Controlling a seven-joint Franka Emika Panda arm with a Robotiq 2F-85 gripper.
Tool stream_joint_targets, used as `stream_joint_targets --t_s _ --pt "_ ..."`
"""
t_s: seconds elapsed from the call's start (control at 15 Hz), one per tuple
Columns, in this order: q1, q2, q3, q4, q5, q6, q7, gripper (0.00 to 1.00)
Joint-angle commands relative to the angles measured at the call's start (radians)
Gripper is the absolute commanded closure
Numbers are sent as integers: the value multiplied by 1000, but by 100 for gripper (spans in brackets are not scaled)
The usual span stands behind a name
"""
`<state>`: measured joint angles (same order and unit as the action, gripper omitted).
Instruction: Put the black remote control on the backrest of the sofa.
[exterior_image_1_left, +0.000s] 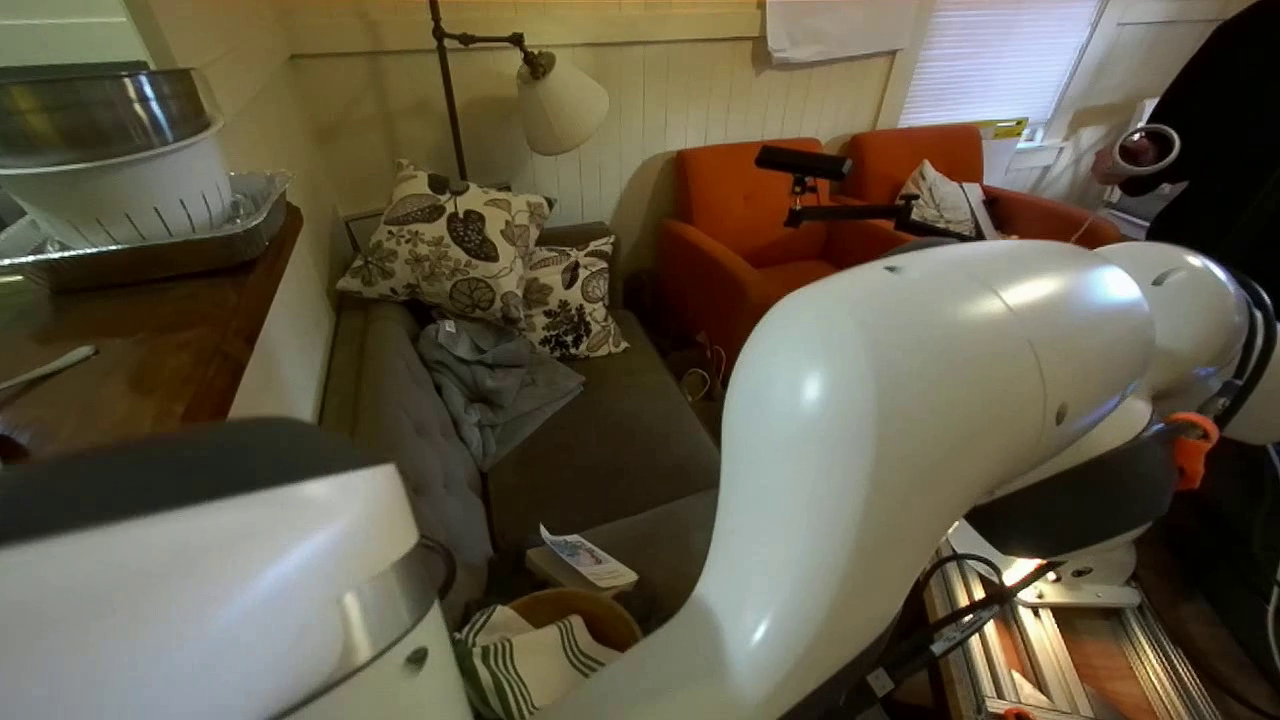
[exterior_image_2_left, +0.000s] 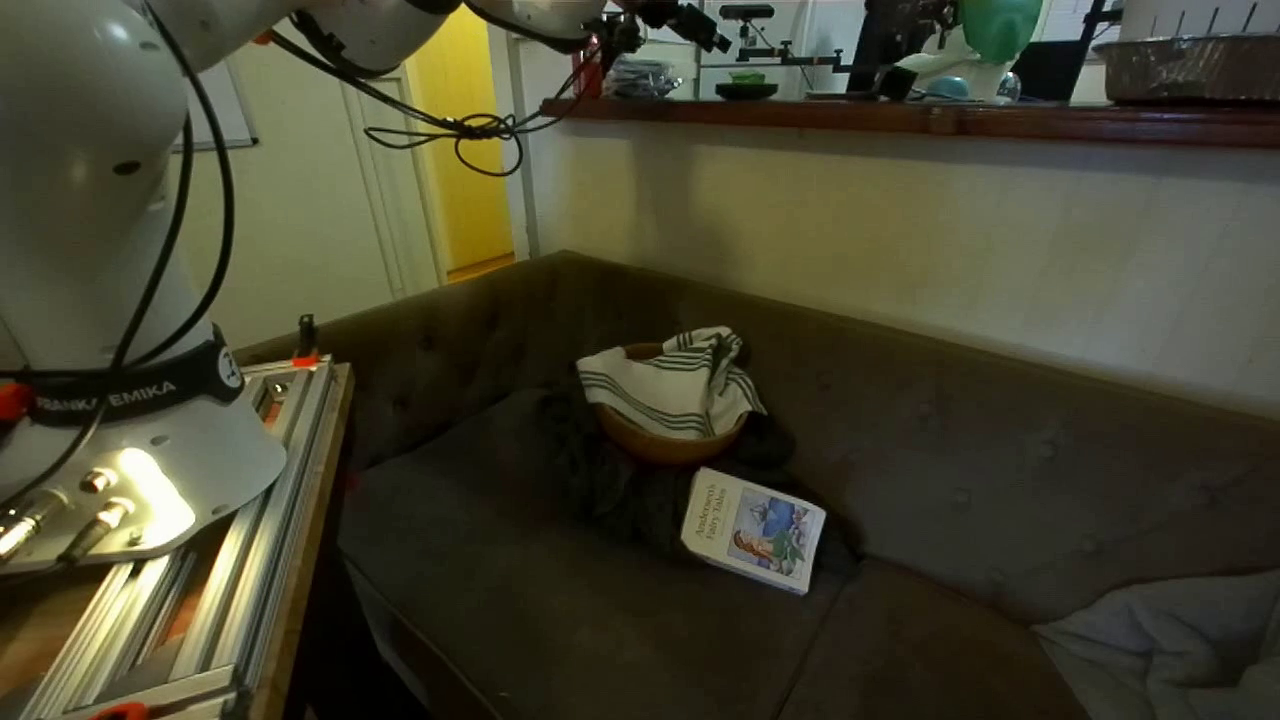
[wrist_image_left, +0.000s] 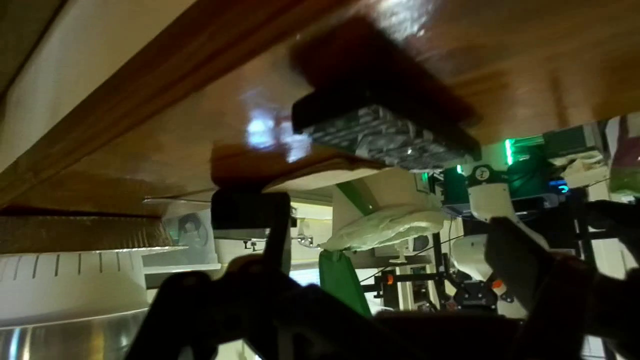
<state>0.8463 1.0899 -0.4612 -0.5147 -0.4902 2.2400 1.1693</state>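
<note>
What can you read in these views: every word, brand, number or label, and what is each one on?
"Andersen's Fairy Tales": white-covered rectangular book.
"FRANKA EMIKA", partly covered: black band around the white robot base.
Too small to read: small white tag on the crumpled grey cloth.
Too small: pale oblong cable label.
Too small: marks on the black collar of the white background arm.
No readable numbers.
</note>
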Motion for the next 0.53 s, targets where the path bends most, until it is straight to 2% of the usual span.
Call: stream_joint_targets --t_s 0.0,0.2,0.47 --pt "-10 -101 77 -60 60 -92 -157 0" --pt "-62 -139 166 -69 134 -103 -332 0" --pt "-161 -159 306 -59 252 -62 -576 0"
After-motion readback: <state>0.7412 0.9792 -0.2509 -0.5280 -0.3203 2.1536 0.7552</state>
